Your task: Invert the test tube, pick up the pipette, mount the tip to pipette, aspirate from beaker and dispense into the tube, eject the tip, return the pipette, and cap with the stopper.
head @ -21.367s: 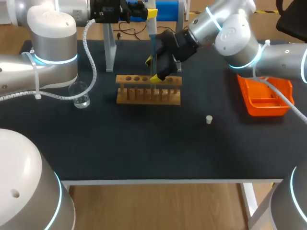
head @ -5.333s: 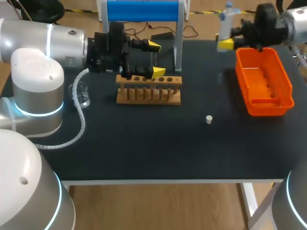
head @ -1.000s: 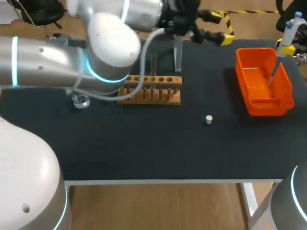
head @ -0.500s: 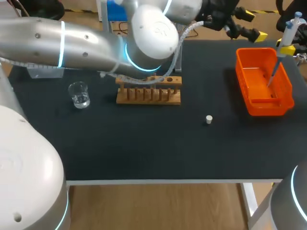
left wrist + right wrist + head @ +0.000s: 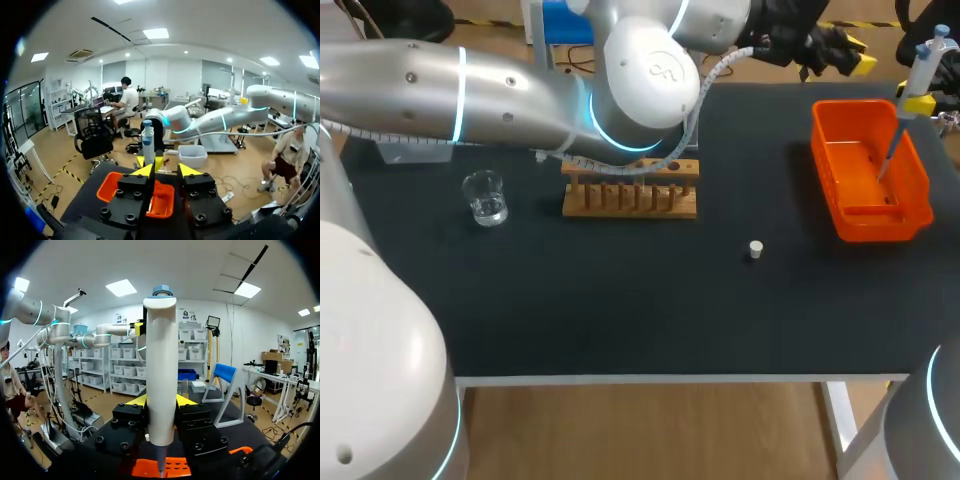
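My right gripper (image 5: 918, 102) is shut on the white pipette (image 5: 924, 62), holding it upright over the orange bin (image 5: 868, 222) with its thin tip (image 5: 887, 155) pointing into the bin. In the right wrist view the pipette (image 5: 161, 365) stands between both fingers of the right gripper (image 5: 161, 400). My left arm reaches across the table's back; its gripper (image 5: 855, 60) hangs just left of the pipette. In the left wrist view the pipette (image 5: 148, 142) stands just ahead of the left gripper (image 5: 165, 171), whose fingers leave a narrow gap with nothing in it. The white stopper (image 5: 755, 249) lies on the mat.
The wooden tube rack (image 5: 630, 195) stands mid-table, partly hidden by my left arm. A glass beaker (image 5: 485, 197) with water sits to its left. The orange bin (image 5: 110, 186) lies below both grippers.
My left arm has swung right along the back of the table to the pipette, and its wide-open fingers have drawn close together. The right arm and pipette have moved from the tube rack to over the orange bin.
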Robot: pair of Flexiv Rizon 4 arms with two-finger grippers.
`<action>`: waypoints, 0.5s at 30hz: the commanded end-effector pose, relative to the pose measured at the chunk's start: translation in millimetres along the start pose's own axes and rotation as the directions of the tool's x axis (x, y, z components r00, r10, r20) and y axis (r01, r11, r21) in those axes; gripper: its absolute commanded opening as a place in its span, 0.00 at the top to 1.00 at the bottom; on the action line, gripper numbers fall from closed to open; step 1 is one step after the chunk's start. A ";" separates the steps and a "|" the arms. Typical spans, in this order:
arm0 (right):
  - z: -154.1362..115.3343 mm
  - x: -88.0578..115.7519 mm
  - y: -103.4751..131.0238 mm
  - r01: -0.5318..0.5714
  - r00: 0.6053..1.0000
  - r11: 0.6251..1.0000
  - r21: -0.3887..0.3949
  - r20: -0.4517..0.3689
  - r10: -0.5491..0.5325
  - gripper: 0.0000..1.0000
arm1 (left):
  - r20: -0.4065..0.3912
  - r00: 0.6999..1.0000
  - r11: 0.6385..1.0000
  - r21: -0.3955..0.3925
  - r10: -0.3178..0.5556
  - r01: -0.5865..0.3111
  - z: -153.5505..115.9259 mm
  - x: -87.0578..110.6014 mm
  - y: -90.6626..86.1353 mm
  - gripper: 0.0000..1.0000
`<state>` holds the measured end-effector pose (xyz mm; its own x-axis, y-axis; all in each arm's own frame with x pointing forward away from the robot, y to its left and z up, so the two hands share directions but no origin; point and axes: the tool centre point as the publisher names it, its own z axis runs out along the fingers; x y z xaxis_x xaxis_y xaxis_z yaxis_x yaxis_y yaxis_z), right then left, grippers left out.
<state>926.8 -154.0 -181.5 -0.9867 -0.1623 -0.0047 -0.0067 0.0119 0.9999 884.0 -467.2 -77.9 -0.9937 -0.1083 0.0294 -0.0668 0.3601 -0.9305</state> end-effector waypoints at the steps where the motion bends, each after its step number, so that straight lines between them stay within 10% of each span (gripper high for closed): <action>1: -2.0 -1.0 -0.2 0.000 1.000 1.000 0.001 -0.005 0.000 1.00 | -0.001 1.000 1.000 -0.002 -0.001 0.001 -0.2 -0.3 -0.4 1.00; 15: -2.0 -1.0 -0.2 0.000 1.000 1.000 0.001 -0.005 0.000 1.00 | -0.017 0.999 0.999 0.029 0.037 -0.037 25.9 1.5 -22.0 1.00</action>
<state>926.8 -154.0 -181.5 -0.9867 -0.1623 -0.0046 -0.0067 0.0119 0.9999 881.9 -484.9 -65.6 -0.9965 -0.0837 0.0014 -0.0302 0.3437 -0.9386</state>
